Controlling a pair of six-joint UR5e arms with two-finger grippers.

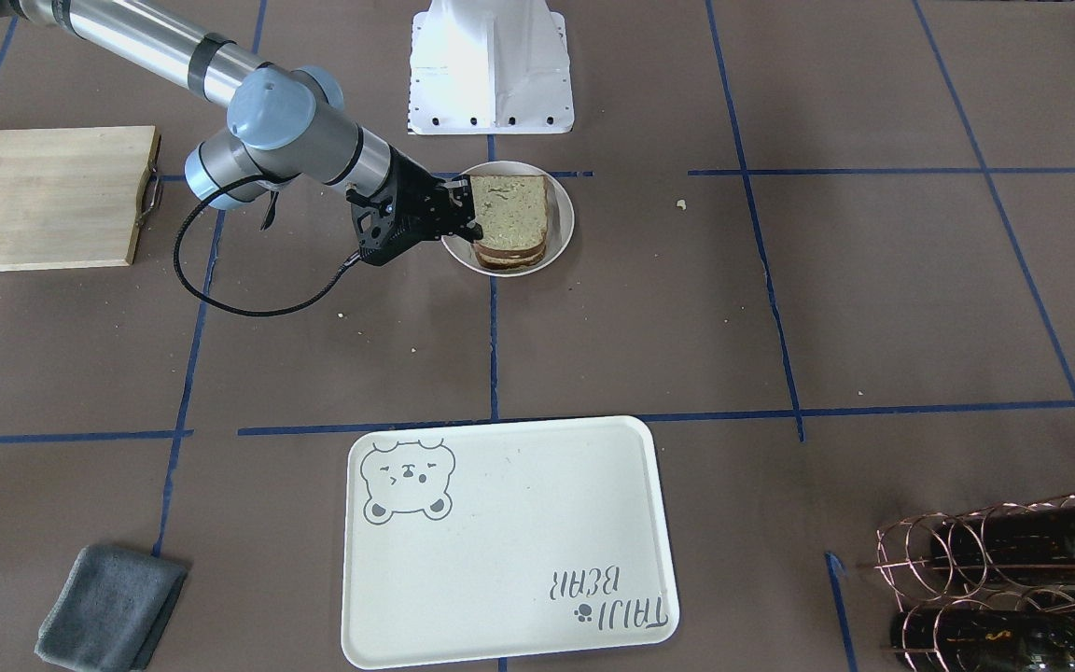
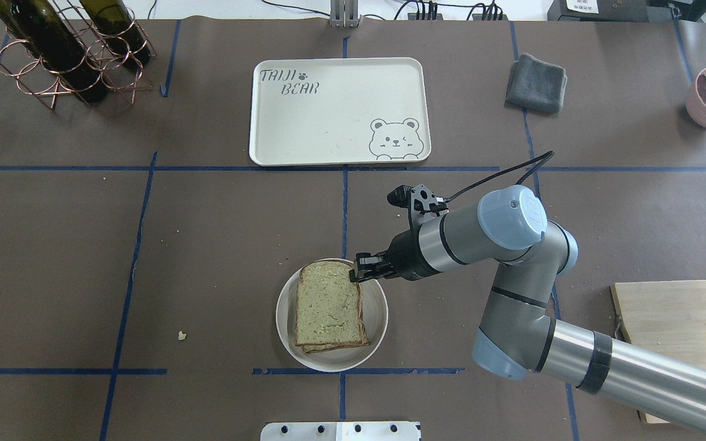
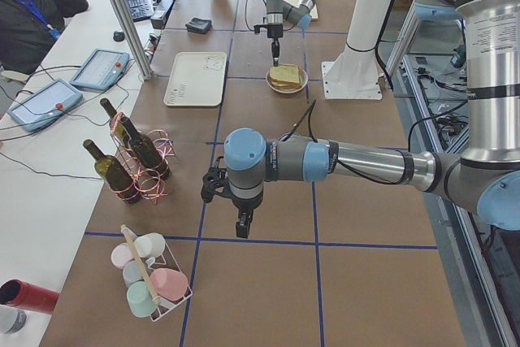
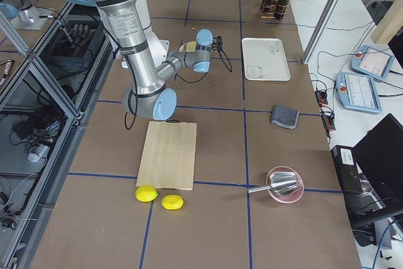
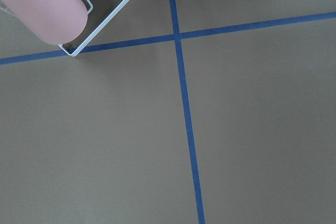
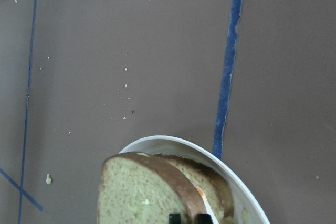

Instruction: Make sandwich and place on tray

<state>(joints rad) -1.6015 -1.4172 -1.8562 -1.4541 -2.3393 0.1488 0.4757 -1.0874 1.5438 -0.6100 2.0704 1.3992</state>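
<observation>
your right gripper (image 2: 356, 276) sits at the sandwich (image 2: 328, 306) corner nearest the tray (image 2: 328, 122), fingers (image 6: 175, 217) nearly together, pinch unclear; left gripper (image 3: 241, 221) far from tray, fingers can't tell.

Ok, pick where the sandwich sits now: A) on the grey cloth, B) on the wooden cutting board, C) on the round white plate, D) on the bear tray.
C: the sandwich lies on the round white plate, with the right gripper at its corner, well apart from the bear tray.
</observation>
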